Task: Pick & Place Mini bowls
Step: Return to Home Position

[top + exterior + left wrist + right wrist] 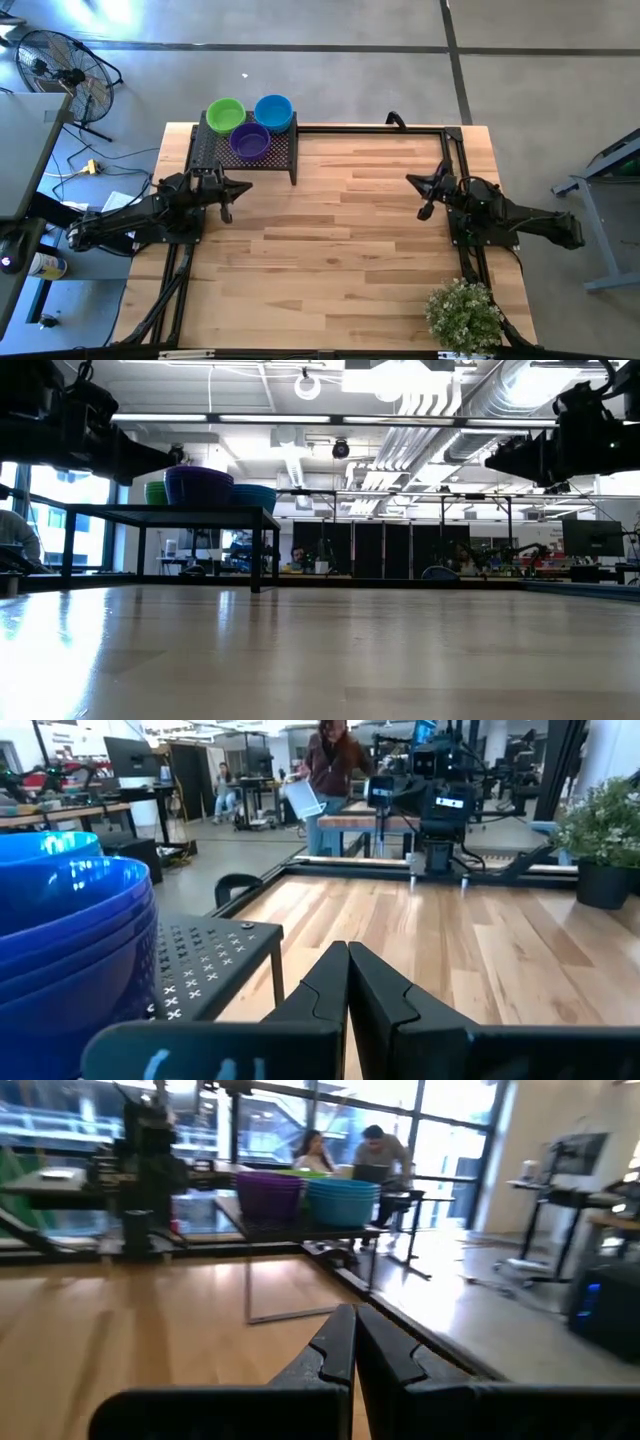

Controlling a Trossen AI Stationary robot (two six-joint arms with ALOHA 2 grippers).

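Bowls all sit on the rack (pixel 214 152) at the far left corner of the table (pixel 350 250), sorted by colour into three stacks. The green stack (pixel 226 114) stands at the rack's far left, the blue stack (pixel 273 112) at its far right, and the purple stack (pixel 250 142) just in front of and between the two, touching or nearly touching both. No bowl lies on the bare wood. The left gripper (pixel 347 956) is off the table surface near the left edge, just in front of the rack, fingers pressed together and holding nothing. The right gripper (pixel 354 1320) is opposite it near the right edge, well apart from the rack, fingers likewise together and empty. A potted plant (pixel 463 312) stands at the near right corner. A fan (pixel 60 68) is on the floor beyond the far left corner. People are in the room behind the table.
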